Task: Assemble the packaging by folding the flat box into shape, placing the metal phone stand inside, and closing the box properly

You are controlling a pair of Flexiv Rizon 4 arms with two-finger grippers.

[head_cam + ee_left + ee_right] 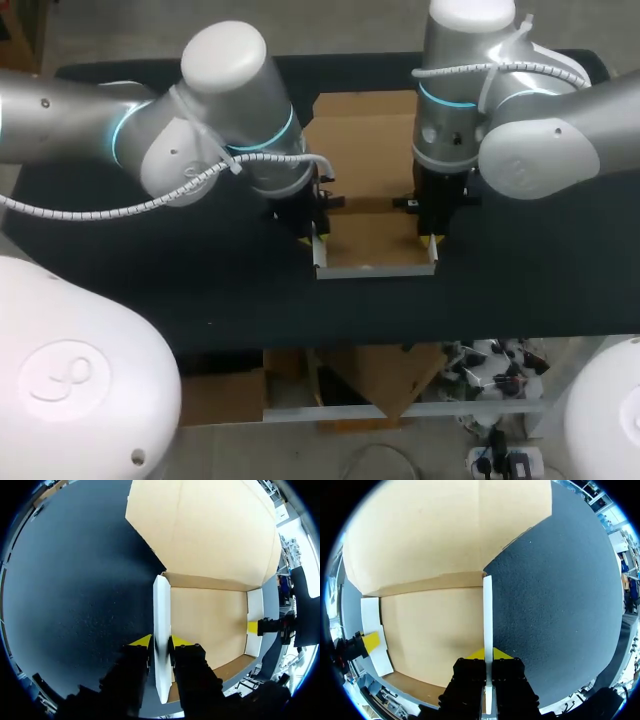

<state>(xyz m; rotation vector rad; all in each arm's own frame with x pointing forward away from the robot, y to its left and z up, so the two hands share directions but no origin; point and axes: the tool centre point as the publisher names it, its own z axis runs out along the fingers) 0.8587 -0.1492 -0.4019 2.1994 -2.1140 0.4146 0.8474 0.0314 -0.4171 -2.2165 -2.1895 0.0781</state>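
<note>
1. My left gripper (pixel 312 238) is at the left side of the cardboard box (pixel 372 238), which sits half-formed near the middle of the black table (pixel 150 285).
2. In the left wrist view, my left gripper (pixel 161 642) is clamped on the box's left side wall (pixel 161 615). One yellow fingertip (pixel 142 641) presses the wall's white outer face, and the other is against its inner face. The wall stands upright between them.
3. My right gripper (pixel 430 238) is at the opposite side of the box.
4. In the right wrist view, my right gripper (pixel 488 655) is closed tight on the right side wall (pixel 487 610). That wall is also upright and seen edge-on, with a yellow tip on either side of it.
5. The brown base panel (pixel 207 622) lies flat on the table between the two walls.
6. A low front wall (pixel 375 270) runs along the base's near edge, joining the two sides.
7. The large lid panel (pixel 365 140) lies open beyond the base, reaching towards the table's far edge.
8. Each wrist view shows my other arm's yellow tip at the opposite wall (pixel 252 627) (pixel 370 641).
</note>
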